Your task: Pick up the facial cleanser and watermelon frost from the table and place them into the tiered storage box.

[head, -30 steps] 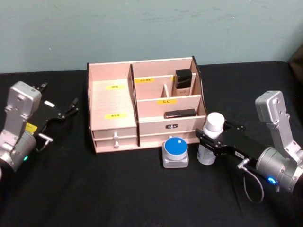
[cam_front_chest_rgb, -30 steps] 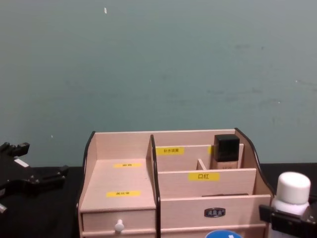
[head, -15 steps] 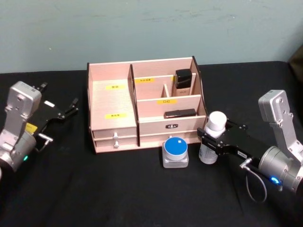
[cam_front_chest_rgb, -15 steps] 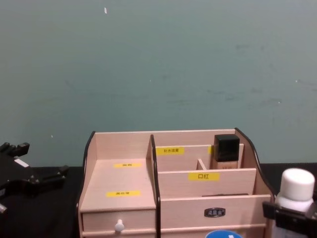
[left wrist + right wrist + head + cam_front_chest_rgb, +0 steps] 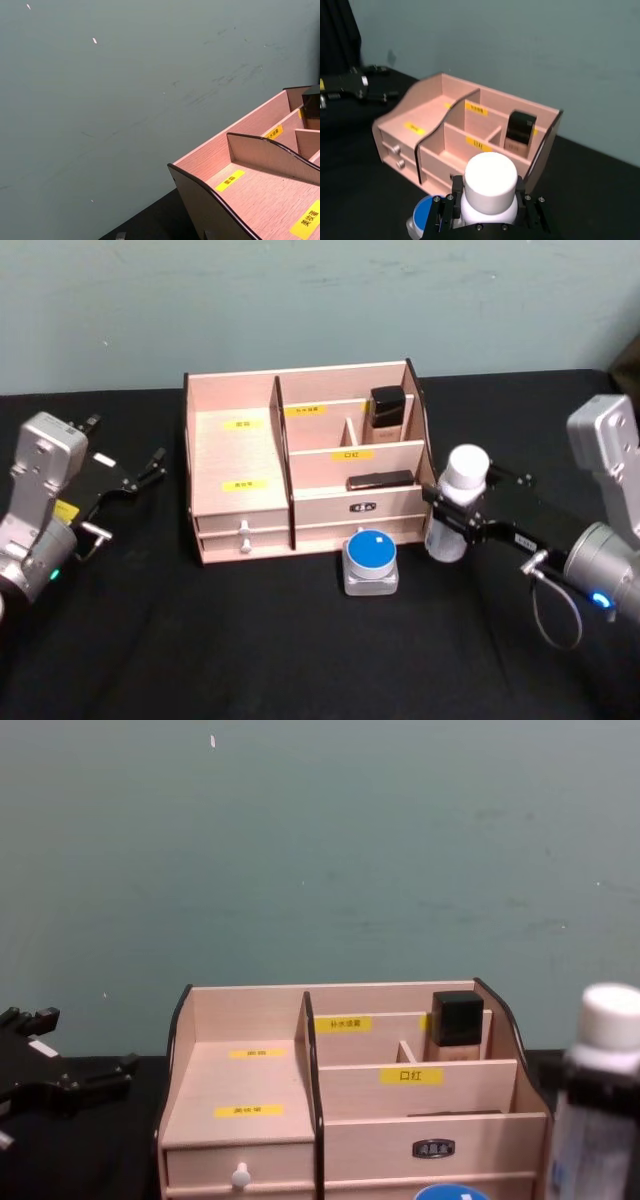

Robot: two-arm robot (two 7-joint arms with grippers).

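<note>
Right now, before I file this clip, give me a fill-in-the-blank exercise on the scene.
The right hand holds a bottle with a ___ cap.
The jar before the tiered storage box has a ___ lid.
The left hand sits open on the box's ___ side.
Missing: white; blue; left.

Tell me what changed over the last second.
The right claw, shut on the white-capped bottle, raised it higher beside the right end of the tiered storage box. The blue-lidded jar in front of the box, the box itself and the left claw, open at the far left, stayed where they were.
</note>
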